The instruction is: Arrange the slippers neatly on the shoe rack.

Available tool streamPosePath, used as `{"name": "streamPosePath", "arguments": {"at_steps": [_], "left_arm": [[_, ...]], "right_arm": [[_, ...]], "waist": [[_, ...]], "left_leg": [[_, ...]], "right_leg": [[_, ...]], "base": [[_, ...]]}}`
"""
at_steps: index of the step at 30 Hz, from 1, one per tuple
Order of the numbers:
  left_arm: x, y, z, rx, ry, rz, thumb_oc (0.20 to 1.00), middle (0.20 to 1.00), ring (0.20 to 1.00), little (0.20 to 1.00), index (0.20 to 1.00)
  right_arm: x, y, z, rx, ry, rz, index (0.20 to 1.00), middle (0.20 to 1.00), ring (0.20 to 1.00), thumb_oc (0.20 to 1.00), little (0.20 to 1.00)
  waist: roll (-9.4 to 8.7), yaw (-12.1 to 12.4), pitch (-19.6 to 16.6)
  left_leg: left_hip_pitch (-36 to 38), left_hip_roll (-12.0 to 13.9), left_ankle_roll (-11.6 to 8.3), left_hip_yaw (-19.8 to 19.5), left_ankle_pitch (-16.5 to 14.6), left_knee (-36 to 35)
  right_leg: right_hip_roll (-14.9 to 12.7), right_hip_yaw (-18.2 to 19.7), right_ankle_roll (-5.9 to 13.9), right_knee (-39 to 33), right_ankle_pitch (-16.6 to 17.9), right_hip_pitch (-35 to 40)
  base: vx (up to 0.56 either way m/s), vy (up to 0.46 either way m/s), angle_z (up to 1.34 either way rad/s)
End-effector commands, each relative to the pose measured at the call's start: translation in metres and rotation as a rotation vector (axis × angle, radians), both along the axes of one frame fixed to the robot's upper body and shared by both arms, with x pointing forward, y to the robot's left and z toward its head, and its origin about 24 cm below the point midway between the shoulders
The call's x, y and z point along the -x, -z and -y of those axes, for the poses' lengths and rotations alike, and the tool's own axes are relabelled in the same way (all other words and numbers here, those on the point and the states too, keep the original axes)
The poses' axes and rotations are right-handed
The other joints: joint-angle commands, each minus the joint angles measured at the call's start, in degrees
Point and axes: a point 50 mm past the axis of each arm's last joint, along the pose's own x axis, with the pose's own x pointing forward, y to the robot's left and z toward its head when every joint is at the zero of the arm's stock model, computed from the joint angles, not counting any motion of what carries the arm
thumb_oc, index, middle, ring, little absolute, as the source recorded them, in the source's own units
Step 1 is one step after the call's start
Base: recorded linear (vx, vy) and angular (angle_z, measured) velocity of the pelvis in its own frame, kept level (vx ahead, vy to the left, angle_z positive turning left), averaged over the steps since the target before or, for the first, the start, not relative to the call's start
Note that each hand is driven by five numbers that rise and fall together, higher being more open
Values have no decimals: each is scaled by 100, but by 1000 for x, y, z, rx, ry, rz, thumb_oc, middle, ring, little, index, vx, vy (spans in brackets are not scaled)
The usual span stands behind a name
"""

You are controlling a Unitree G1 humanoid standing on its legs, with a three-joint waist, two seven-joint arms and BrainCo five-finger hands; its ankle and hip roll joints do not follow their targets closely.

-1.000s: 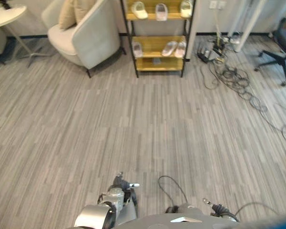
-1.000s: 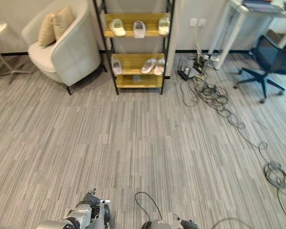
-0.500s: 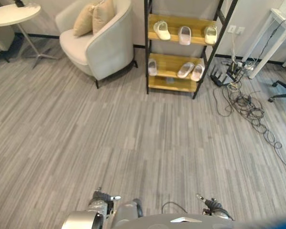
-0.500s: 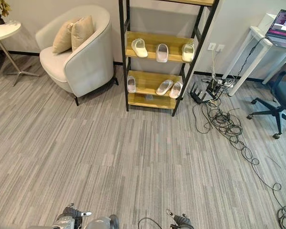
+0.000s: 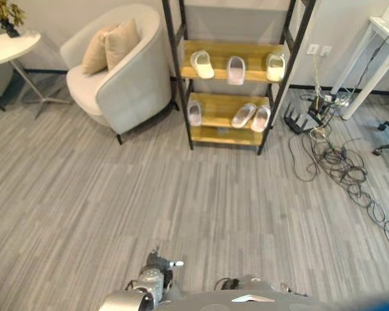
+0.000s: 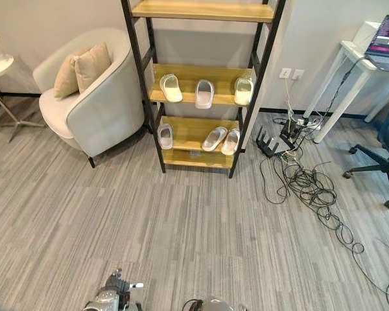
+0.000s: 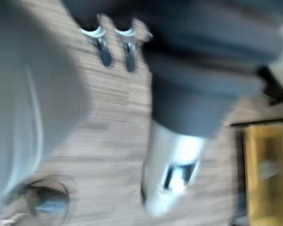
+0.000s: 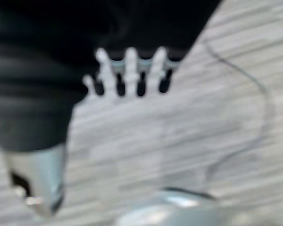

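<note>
Six pale slippers sit on the shoe rack (image 6: 157,133), a black-framed unit with wooden shelves standing against the far wall. On the upper of the two occupied shelves lie three: a cream slipper (image 6: 171,87) at the robot's left, a lilac-tinted slipper (image 6: 204,93) in the middle, and a cream slipper by the right post (image 6: 244,90). On the shelf below, a single slipper (image 6: 165,136) lies near the left post, well apart from a pair (image 6: 222,139) that lies side by side, angled, near the right post. The right eye view also shows a bare wooden top shelf (image 6: 201,10); the left eye view cuts the rack off below it.

Left of the rack stands a light armchair (image 6: 104,110) with two tan cushions (image 6: 78,68), and beyond it a round white side table (image 5: 10,48). Right of the rack, a tangle of cables (image 6: 308,184) lies on the grey striped floor (image 6: 181,233) beneath a white desk (image 6: 350,71); the right eye view adds a dark office chair (image 6: 386,162).

The left hand (image 7: 115,42) shows in its wrist view with fingers extended above the floor, grasping nothing. The right hand (image 8: 132,75) in its wrist view likewise has its fingers straight and spread, empty.
</note>
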Motion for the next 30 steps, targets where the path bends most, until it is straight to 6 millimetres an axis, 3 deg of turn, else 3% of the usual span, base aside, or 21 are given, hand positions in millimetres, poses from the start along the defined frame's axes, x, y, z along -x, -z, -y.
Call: {"name": "streamPosePath", "arguments": {"at_steps": [1,2,3,4,6,7,8,12,16,19,24,26,30], "left_arm": [[15,6,4,22,-32,-35,1000,1000,1000,1000,1000],[15,5,-2,24,-58,-20,1000,1000,1000,1000,1000],[15,5,-3,24,-58,-20,1000,1000,1000,1000,1000],[15,4,-8,16,-70,-13,1000,1000,1000,1000,1000],[16,3,-15,-2,-74,-18,1000,1000,1000,1000,1000],[33,7,-17,-17,-106,-63,1000,1000,1000,1000,1000],[33,7,-17,-17,-106,-63,1000,1000,1000,1000,1000],[63,14,-22,-40,-124,-153,1000,1000,1000,1000,1000],[59,12,-29,-52,-158,-146,1000,1000,1000,1000,1000],[51,10,-28,-45,-169,-121,1000,1000,1000,1000,1000],[45,10,-23,-52,-135,-124,1000,1000,1000,1000,1000],[40,9,-18,-50,-90,-120,1000,1000,1000,1000,1000],[38,11,-7,-54,-2,-138,1000,1000,1000,1000,1000]], "right_arm": [[3,-2,12,56,18,2,1000,1000,1000,1000,1000],[-1,-3,13,67,-3,13,1000,1000,1000,1000,1000],[-1,-3,13,67,-3,13,1000,1000,1000,1000,1000],[-5,-4,13,68,-18,20,1000,1000,1000,1000,1000],[-6,-4,10,68,-42,19,1000,1000,1000,1000,1000],[-4,-2,5,58,-57,8,1000,1000,1000,1000,1000],[-4,-2,5,58,-57,8,1000,1000,1000,1000,1000],[8,2,-5,48,-90,-28,1000,1000,1000,1000,1000],[6,2,-10,26,-107,-20,1000,1000,1000,1000,1000],[7,2,-8,29,-99,-27,1000,1000,1000,1000,1000],[15,4,-11,19,-105,-55,1000,1000,1000,1000,1000],[22,5,-10,10,-101,-71,1000,1000,1000,1000,1000],[33,7,-10,3,-97,-96,1000,1000,1000,1000,1000]], "waist": [[162,159,118],[225,235,246],[221,244,259],[234,298,351],[327,357,428],[376,470,397],[377,463,390],[344,617,138],[300,619,12],[309,554,-27],[264,366,53],[166,227,70],[68,96,113]], "left_leg": [[420,-116,35,63,-990,-1725],[254,229,-9,29,-460,-2353],[270,232,-11,38,-464,-2351],[132,362,-64,-147,-150,-2530],[51,636,-132,-351,172,-3027],[392,438,-107,-433,80,-3183],[392,434,-106,-436,99,-3207],[860,-53,51,-364,-167,-3293],[1251,-291,373,-4,-399,-3485],[1505,-440,472,121,-662,-3523],[1794,-512,437,156,-988,-3433],[2070,-563,326,152,-1210,-3382],[2314,-558,190,164,-1492,-3115]], "right_leg": [[-32,165,540,-307,367,415],[63,271,572,-252,221,562],[61,280,571,-245,216,570],[89,350,608,-212,144,707],[153,416,670,-179,-45,950],[135,565,821,-167,-111,1165],[138,558,819,-184,-97,1164],[-29,670,1110,-425,-64,1632],[-349,884,1544,395,915,1089],[-611,812,1504,434,1015,693],[-918,567,1404,-18,1088,318],[-1162,526,1439,-482,1503,6],[-1478,456,1528,-746,1907,-155]], "base": [[330,43,4],[220,53,-7],[241,85,-23],[191,82,-34],[406,190,-44],[382,189,-57],[344,182,-62],[371,203,-6],[207,220,16],[178,172,-5],[175,8,-12],[289,-136,12],[238,-158,1]]}}
